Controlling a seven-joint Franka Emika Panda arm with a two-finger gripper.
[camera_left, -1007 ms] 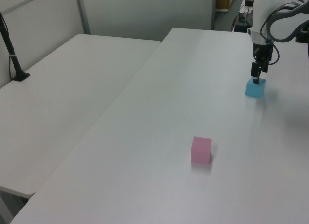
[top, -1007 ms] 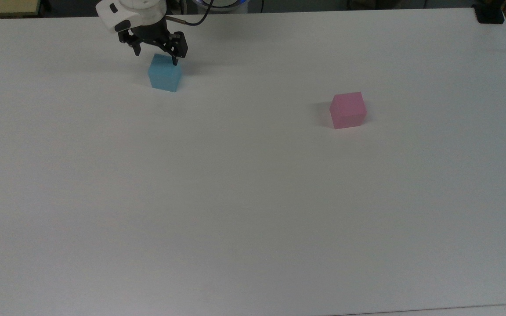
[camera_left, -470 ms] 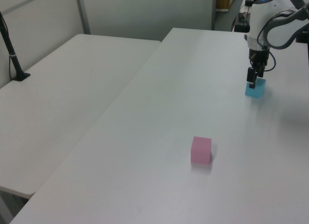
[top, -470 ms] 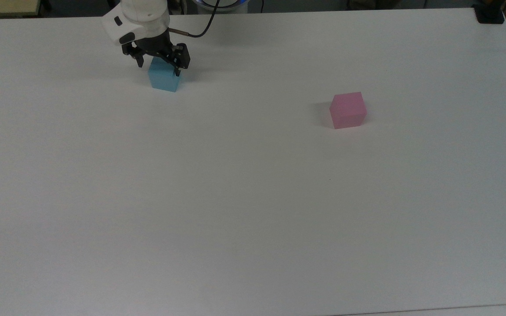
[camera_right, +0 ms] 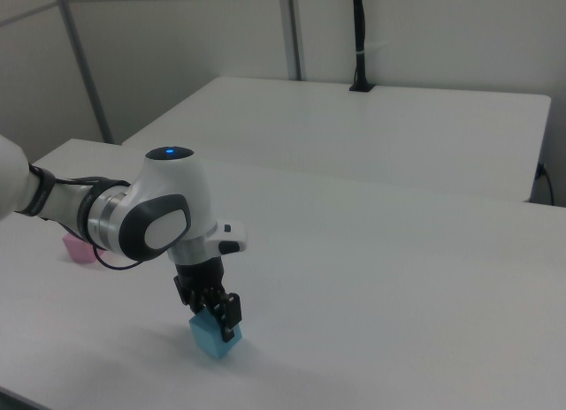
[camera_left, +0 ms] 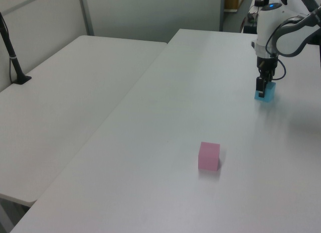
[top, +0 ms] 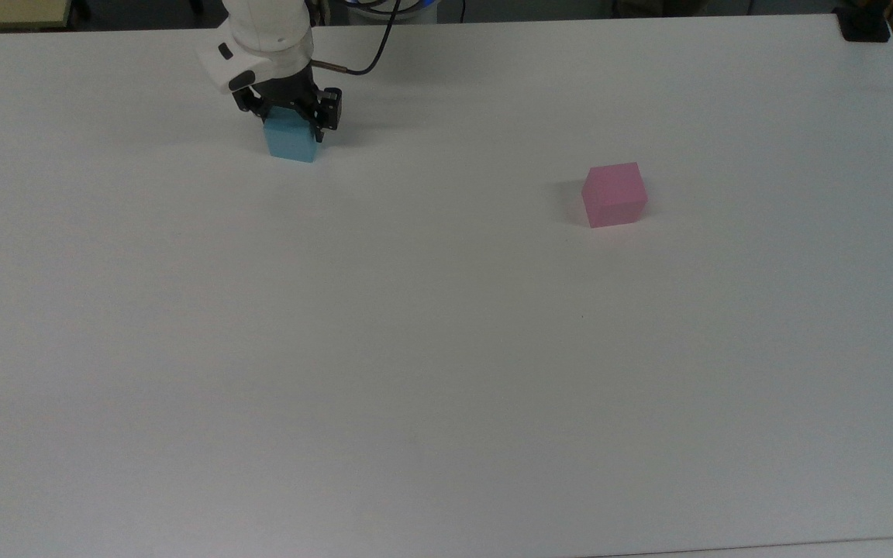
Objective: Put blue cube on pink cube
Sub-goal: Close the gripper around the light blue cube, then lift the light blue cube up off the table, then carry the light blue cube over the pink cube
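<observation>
The top view looks steeply down over the whole table (top: 446,349), the left view slants along it from afar, the right view sits close by the arm (camera_right: 150,216); all share the tabletop.

Blue cube's (top: 290,144) far top covered by the gripper (top: 289,124) in the top view, pink cube (camera_right: 80,249) half hidden behind the arm in the right view's left

A wide, plain white table (top: 446,349) carries two things: a small light-blue matte cube (top: 290,143) near the top view's upper left, and a small pastel-pink matte cube (top: 613,195) well apart, toward the top view's right.
</observation>
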